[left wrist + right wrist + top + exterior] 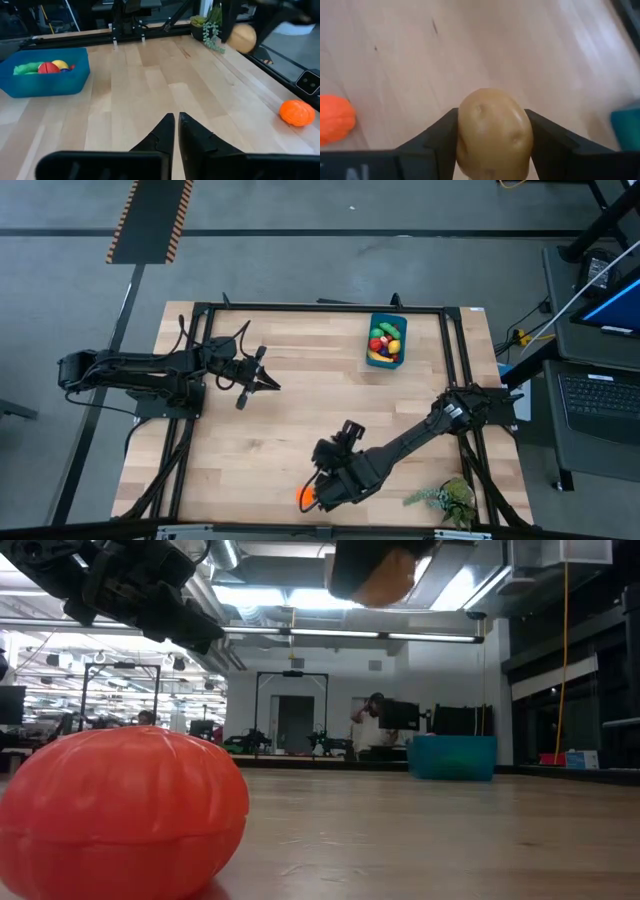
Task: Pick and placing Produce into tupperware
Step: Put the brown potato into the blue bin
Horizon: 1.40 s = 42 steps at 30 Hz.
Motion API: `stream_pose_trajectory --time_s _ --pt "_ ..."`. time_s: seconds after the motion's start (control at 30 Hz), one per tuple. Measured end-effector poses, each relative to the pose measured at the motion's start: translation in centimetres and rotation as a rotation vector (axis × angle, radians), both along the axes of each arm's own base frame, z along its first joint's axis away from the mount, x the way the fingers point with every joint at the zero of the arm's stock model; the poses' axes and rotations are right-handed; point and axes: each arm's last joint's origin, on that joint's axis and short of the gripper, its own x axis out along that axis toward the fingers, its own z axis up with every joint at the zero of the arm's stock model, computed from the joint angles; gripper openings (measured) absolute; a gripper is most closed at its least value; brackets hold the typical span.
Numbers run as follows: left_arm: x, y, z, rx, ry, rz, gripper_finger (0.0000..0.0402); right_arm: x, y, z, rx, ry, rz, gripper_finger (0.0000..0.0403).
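My right gripper [328, 483] hangs over the table's near edge, shut on a tan potato [492, 131]. The left wrist view also shows this potato [243, 38] in the air. An orange toy pumpkin [306, 497] sits on the table just beside and below that gripper. The blue tupperware [386, 340] stands at the far side of the table, right of centre, with red, yellow and green produce inside. My left gripper [176, 125] waits shut above the table's left half and holds nothing. My right gripper pinches the potato by its two opposite sides [465, 135], one dark finger [547, 137] on each. The fingers slant down from the table's right side. The potato is lifted clear of the table, its rounded end sticking out past the fingertips.
A leafy green sprig [445, 498] lies at the near right corner. A black frame [320, 307] runs along the table's far edge and down both sides. Bare wood lies between the pumpkin and the tupperware. In the room behind stands a person [375, 720].
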Motion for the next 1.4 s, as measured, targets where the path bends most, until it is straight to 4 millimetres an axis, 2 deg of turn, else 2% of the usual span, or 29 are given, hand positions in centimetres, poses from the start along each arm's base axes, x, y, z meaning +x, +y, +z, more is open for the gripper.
stream_pose_trajectory --time_s 0.37,0.47,0.7,1.03,1.23,1.4 --pt "-0.1 0.0 -0.1 -0.007 0.014 -0.008 0.0001 0.1 -0.1 -6.5 0.039 -0.025 -0.073 0.0198" --pt "0.0 0.0 -0.1 -0.007 0.014 -0.008 0.0002 0.3 -0.4 -7.1 0.067 -0.024 -0.077 0.0198" --pt "-0.1 0.0 -0.1 -0.008 0.016 -0.008 0.0018 1.6 -1.1 -5.9 0.104 -0.058 -0.056 0.0198" --pt "-0.1 0.0 -0.2 -0.005 0.017 -0.009 0.004 2.5 -0.7 -3.1 0.117 -0.138 -0.021 0.0198" --pt "-0.1 0.0 -0.2 0.01 0.014 -0.014 0.0051 2.8 -0.6 -1.7 0.065 -0.161 0.045 0.0198" --pt "-0.1 0.0 -0.2 0.011 0.014 -0.015 0.0059 2.7 -0.9 -1.5 -0.038 -0.176 0.045 0.0198"
